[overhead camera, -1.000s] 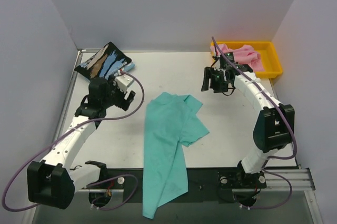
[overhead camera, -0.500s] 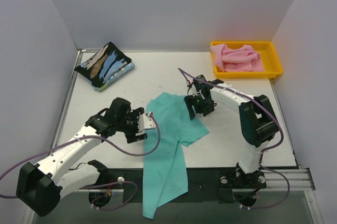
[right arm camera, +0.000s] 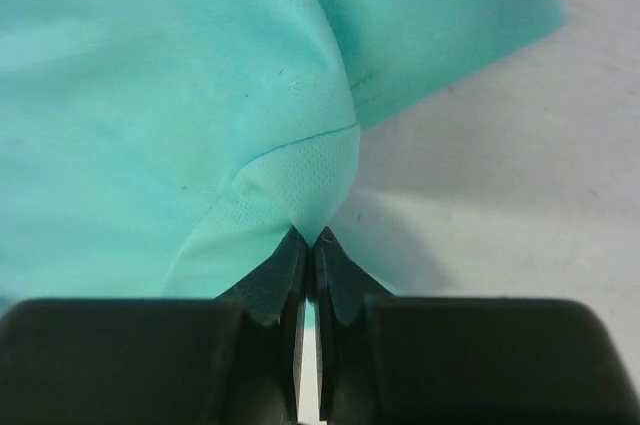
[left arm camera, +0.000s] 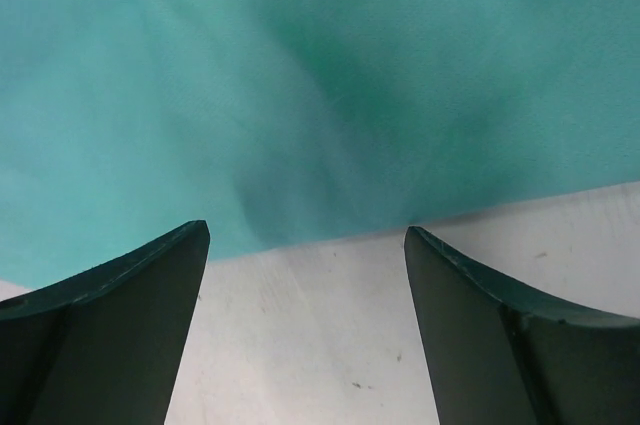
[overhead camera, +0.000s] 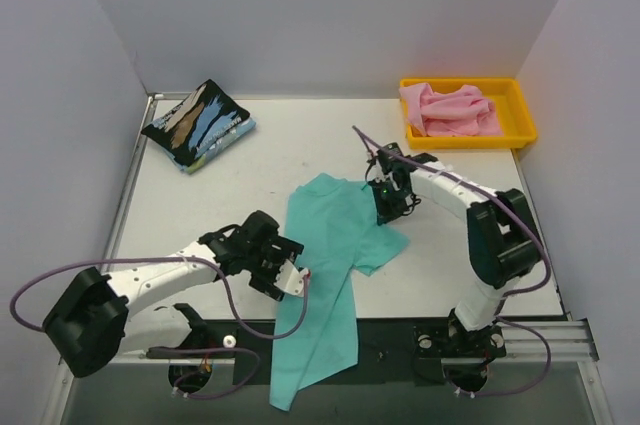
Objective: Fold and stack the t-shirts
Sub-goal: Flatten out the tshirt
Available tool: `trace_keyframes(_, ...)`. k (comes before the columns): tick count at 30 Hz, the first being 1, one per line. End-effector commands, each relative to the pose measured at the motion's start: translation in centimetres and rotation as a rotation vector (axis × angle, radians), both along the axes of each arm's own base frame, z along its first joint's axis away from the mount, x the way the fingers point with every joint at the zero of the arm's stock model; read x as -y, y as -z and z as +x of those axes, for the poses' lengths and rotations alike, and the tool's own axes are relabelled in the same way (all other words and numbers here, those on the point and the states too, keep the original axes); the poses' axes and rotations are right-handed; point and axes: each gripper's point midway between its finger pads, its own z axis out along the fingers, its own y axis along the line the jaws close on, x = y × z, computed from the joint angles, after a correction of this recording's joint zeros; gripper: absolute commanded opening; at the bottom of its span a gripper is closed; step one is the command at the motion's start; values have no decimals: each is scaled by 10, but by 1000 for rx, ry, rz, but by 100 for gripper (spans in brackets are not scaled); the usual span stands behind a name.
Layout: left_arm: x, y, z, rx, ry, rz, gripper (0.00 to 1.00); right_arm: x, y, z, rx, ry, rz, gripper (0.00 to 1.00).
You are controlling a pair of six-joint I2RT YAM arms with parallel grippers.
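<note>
- From above, the teal shirt [overhead camera: 330,245] lies rumpled and soft in the middle of the smooth white table [overhead camera: 260,165]. Its long lower part hangs over the near edge, and one short sleeve fans out to the right.
- The left gripper [overhead camera: 292,277] sits low at the shirt's left edge. The right gripper [overhead camera: 385,210] is down on the cloth near the upper right; from here neither one's finger spacing can be read.
- The black shirt [overhead camera: 197,125], streaked blue, tan and white, lies folded in a flat rectangle at the far left corner.
- The pink shirt [overhead camera: 452,110] is bunched in the hard yellow tray [overhead camera: 520,105] at the far right, and its shape is lost in the folds.
- On the left wrist camera, the two dark curved fingers [left arm camera: 110,325] stand wide apart and hold nothing. The teal cloth's edge runs just past their tips, blurred, with bare table in between.
- On the right wrist camera, the fingers [right arm camera: 275,285] are pinched tight on a raised fold of the teal shirt, where a fine mesh weave and a seam show. The pinched tip of cloth is hidden between them.
</note>
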Motion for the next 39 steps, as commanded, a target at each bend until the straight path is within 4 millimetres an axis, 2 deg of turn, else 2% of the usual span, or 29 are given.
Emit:
trace_keyframes(1,41,-4,9,78,240,-90,89,8,-66,7,74,151,206,0)
trace_keyframes(2,45,-5,11,96,263,-97,80,11,-83,11,107,176,256,0)
trace_keyframes(3,48,0,12,94,287,-90,60,12,-91,11,122,177,277,0)
trace_keyframes(4,51,1,14,103,301,-93,51,12,-106,14,159,178,312,0)
trace_keyframes(5,51,6,16,110,326,-74,31,12,-115,14,178,176,328,0)
trace_keyframes(6,53,6,21,125,330,-69,23,11,-130,15,210,169,355,0)
trace_keyframes(7,51,13,31,151,317,-32,6,9,-137,15,224,168,369,0)
trace_keyframes(8,56,12,42,195,304,-37,0,7,-150,15,250,161,398,0)
trace_keyframes(9,53,20,55,222,271,2,0,6,-157,16,262,169,412,0)
trace_keyframes(11,61,5,105,314,169,-27,0,3,-172,18,287,179,448,0)
trace_keyframes(12,62,1,117,315,123,-34,0,2,-182,20,308,179,466,0)
trace_keyframes(13,62,-10,150,353,52,-44,0,2,-186,21,313,194,475,0)
trace_keyframes(14,62,-16,166,365,4,-53,0,3,-197,25,339,201,487,0)
trace_keyframes(15,60,-33,199,425,-62,-75,0,4,-202,27,346,222,494,0)
trace_keyframes(17,57,-61,239,492,-147,-99,0,14,-222,39,397,285,520,0)
trace_keyframes(18,56,-68,248,490,-188,-112,0,17,-229,44,418,307,535,0)
trace_keyframes(19,57,-87,261,499,-222,-133,0,26,-238,51,435,372,559,0)
trace_keyframes(20,60,-89,258,435,-258,-160,0,30,-247,60,470,400,589,0)
trace_keyframes(21,63,-106,260,408,-275,-181,0,37,-258,66,494,458,623,0)
trace_keyframes(22,70,-109,250,318,-297,-229,3,43,-268,75,540,482,646,0)
trace_keyframes(24,84,-130,229,165,-320,-298,17,59,-287,91,613,560,663,0)
trace_keyframes(26,99,-144,199,45,-328,-329,32,78,-294,107,681,635,631,0)
trace_keyframes(28,116,-147,167,-20,-304,-315,37,95,-284,123,697,718,614,0)
trace_keyframes(29,129,-144,146,-39,-265,-303,37,97,-268,130,656,752,618,0)
trace_keyframes(30,134,-146,135,-54,-263,-311,38,109,-262,137,656,789,618,0)
trace_keyframes(31,146,-141,117,-77,-228,-305,38,115,-246,143,622,818,602,0)
trace_keyframes(34,174,-139,71,-187,-136,-318,40,132,-218,153,591,874,535,0)
trace_keyframes(36,194,-137,48,-257,-102,-324,43,138,-204,158,577,892,498,0)
trace_keyframes(39,218,-134,31,-394,-170,-344,46,139,-189,159,547,899,477,0)
